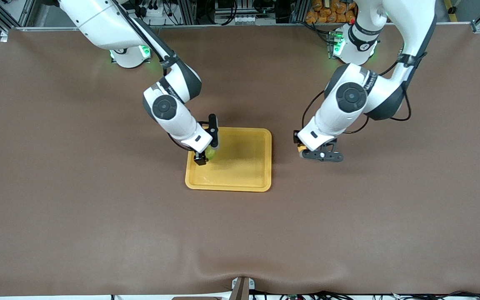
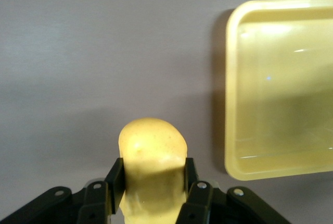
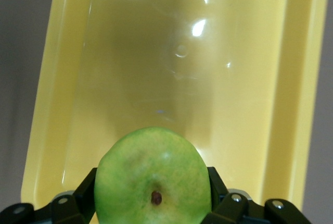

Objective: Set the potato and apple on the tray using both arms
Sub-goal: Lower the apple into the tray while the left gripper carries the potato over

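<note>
While the yellow tray lies bare, the right gripper clamps the green apple over it; the left gripper clamps the potato over the table beside it.

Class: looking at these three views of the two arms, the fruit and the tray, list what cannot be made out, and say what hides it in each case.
- Front view: most of the potato is hidden by the left gripper.
- Front view: the apple is largely covered by the right gripper; whether it touches the tray is unclear.
- Both wrist views: the fruits' lower parts are cut off by the frame edge.
</note>
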Robot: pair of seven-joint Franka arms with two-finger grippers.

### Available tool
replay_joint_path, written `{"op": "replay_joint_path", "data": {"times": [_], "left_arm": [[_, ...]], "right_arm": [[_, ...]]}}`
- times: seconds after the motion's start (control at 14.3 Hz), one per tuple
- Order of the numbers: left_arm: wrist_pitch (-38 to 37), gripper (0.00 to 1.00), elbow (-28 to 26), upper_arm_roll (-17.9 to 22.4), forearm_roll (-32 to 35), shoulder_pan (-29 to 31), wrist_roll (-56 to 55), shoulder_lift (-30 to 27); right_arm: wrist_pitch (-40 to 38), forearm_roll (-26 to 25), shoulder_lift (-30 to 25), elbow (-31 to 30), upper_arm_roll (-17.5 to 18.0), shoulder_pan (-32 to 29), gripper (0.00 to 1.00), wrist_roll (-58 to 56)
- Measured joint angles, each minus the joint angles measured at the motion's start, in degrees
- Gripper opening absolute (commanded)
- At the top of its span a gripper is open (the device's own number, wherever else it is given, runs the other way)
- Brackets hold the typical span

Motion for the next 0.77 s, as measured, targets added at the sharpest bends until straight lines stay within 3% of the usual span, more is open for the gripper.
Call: {"op": "replay_joint_path", "data": {"times": [0.28, 0.35, 0.42, 0.49, 0.56, 0.77], "left_arm": [[0.0, 0.15, 5.5, 0.0, 0.0, -3.7, -4.1, 5.2], [0.0, 0.15, 6.8, 0.0, 0.0, -4.3, -4.7, 6.4], [0.0, 0.15, 8.1, 0.0, 0.0, -4.9, -4.9, 7.7], [0.0, 0.13, 9.3, 0.0, 0.0, -5.2, -5.0, 9.0], [0.0, 0.13, 10.5, 0.0, 0.0, -5.6, -5.5, 10.2], [0.0, 0.13, 14.4, 0.1, 0.0, -7.7, -8.7, 13.7]], "right_arm": [[-0.2, -1.7, 2.2, 0.0, -0.7, 0.1, 0.04, 4.2], [0.0, -1.7, 2.5, 0.1, -0.7, 0.1, 0.09, 5.1], [0.0, -1.8, 2.5, 0.1, -0.7, 0.2, 0.32, 5.8], [0.0, -1.9, 2.6, 0.1, -0.7, 0.3, 0.71, 6.2], [0.0, -2.3, 2.6, 0.2, -0.7, 0.4, 1.0, 6.4], [0.0, -5.1, 2.9, 0.3, -0.7, 0.5, 1.0, 7.1]]}}
